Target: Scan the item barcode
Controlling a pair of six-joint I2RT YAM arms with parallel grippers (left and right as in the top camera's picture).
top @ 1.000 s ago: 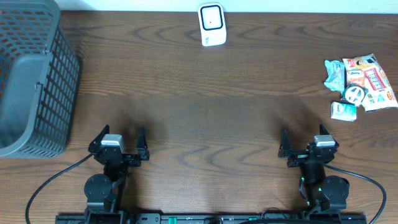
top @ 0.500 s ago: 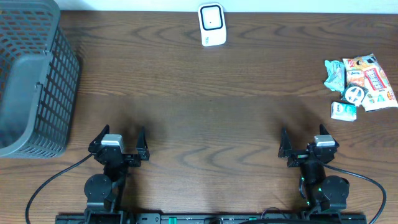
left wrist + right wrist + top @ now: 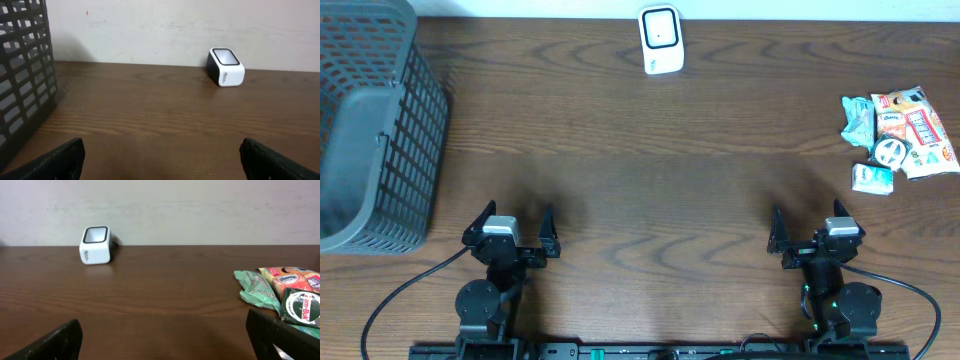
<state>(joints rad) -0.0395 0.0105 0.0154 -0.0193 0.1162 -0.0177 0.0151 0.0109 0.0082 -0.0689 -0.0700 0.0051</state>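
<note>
grey slotted plastic forms the basket (image 3: 420,140) in the upper left of the overhead frame. looking down into it, i see only its own floor and mesh walls.

white scanner (image 3: 661,40): upright at the top centre of the dark wood table (image 3: 660,170), window facing the arms, well apart from both.

snack packets (image 3: 905,125): a loose pile on the table at the right edge of the frame, overlapping one another. a small green-and-white packet (image 3: 871,178) lies at the pile's lower left corner. in the right wrist view the pile sits at right, close to the right-hand finger, with nothing touching it.

left gripper (image 3: 514,222): lower left of the frame, fingers (image 3: 55,160) spread wide, bare table between them.

right gripper (image 3: 808,222): lower right of the frame, fingers (image 3: 50,342) spread wide, bare table between them.

both grippers point toward the top of the frame, well apart from the scanner and the basket.
</note>
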